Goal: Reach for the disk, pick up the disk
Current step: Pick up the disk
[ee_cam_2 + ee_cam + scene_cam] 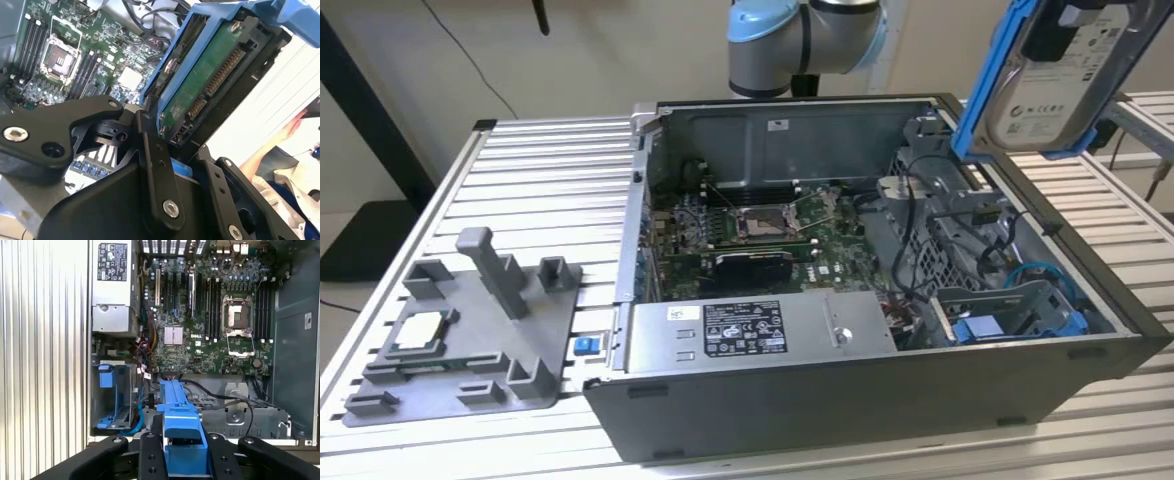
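At the upper right of the exterior view I see the disk (1047, 90) clear above the open computer case (881, 400), long axis near vertical. In the second wrist view the jaws are clamped on its upper end, gripper (175, 160) directly above.

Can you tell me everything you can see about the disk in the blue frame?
The disk is a flat silver-grey box with a white label, set in a blue plastic frame. The gripper is shut on it and holds it up in the air, tilted, above the open computer case, at the exterior view's right. In the second wrist view its underside shows a green circuit board and a row of connector pins. Nothing else touches it.
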